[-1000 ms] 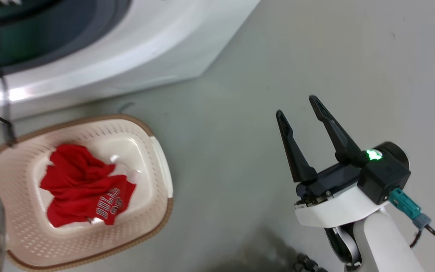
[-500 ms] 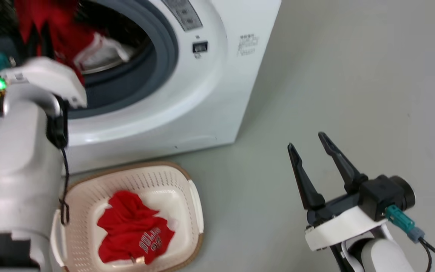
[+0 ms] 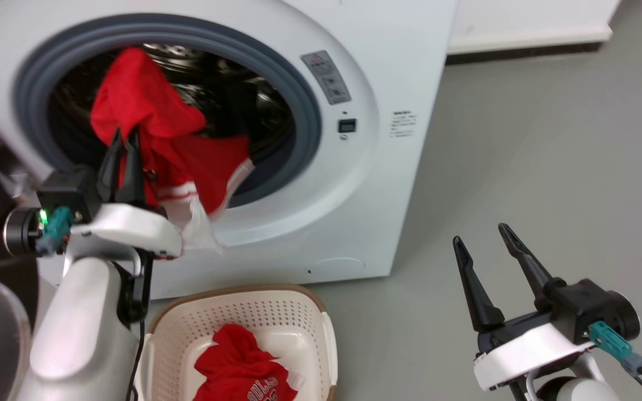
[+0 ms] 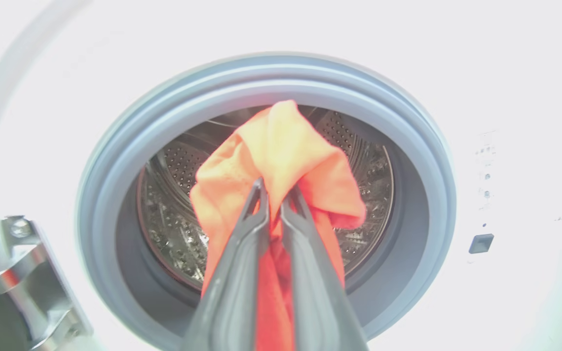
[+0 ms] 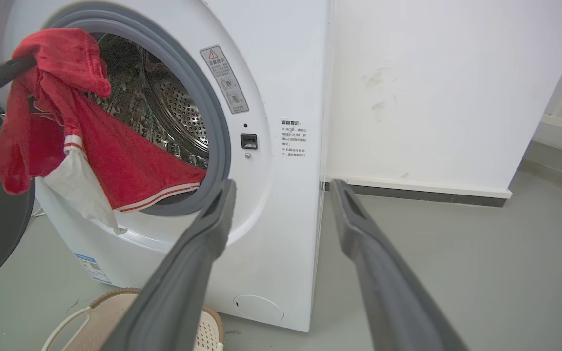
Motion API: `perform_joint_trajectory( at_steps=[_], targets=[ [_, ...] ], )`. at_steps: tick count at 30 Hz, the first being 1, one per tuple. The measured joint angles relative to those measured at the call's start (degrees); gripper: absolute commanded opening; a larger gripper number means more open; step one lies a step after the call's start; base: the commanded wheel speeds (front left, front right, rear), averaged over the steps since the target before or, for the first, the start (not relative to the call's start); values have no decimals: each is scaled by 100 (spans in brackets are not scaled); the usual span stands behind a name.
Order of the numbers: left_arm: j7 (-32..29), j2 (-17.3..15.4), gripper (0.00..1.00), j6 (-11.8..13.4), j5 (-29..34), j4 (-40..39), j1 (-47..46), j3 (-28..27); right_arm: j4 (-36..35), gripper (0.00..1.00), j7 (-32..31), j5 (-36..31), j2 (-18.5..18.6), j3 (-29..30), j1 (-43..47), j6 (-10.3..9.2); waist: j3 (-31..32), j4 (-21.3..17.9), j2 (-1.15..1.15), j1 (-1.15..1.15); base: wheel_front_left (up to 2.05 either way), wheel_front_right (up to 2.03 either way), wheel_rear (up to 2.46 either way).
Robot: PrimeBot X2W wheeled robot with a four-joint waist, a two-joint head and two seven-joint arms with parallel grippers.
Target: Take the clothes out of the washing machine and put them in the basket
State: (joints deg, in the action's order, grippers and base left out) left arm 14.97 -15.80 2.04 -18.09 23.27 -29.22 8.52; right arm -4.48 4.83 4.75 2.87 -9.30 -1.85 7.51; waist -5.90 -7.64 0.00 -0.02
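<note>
Left end effector (image 3: 125,136) is clamped tight on a red jersey (image 3: 176,156), fingers (image 3: 110,167) pointing up at the washer (image 3: 365,184) mouth, forearm (image 3: 76,334) rising from below. The jersey hangs out over the grey door ring (image 3: 310,111), white trim dangling. Another jersey (image 3: 237,367) lies in the basket (image 3: 298,303) just before the washer. Right end effector (image 3: 481,234) hovers over the floor (image 3: 521,139), spread wide, holding nothing.

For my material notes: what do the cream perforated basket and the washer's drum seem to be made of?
Cream perforated basket: probably moulded plastic, smooth matte, with regular punched holes. Round perforated drum: apparently bare steel, glossy, reflecting light.
</note>
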Motion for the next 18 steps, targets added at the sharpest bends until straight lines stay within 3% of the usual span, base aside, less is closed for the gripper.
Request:
perform_joint_trajectory(
  at_steps=[7, 11, 14, 18],
  targets=[
    [-289, -70, 0, 263, 80, -1782, 1048, 91, -167, 100, -133, -48, 1, 189, 211, 0, 297, 330, 0, 0, 0, 0, 0],
    [-456, 41, 0, 578, 129, -2706, 1967, 189, -279, 100, -146, -67, 1, 261, 289, 0, 340, 446, 0, -1, 0, 0, 0],
    [-480, 160, 0, 781, 158, -3039, 2508, 240, -309, 100, -187, -78, 1, 298, 303, -1, 257, 499, 0, 2, 0, 0, 0],
    [-419, 394, 0, 835, 55, -2961, 3113, 452, -381, 100, -241, -135, 1, 301, 303, 0, 132, 569, 0, 1, 0, 0, 0]
  ],
)
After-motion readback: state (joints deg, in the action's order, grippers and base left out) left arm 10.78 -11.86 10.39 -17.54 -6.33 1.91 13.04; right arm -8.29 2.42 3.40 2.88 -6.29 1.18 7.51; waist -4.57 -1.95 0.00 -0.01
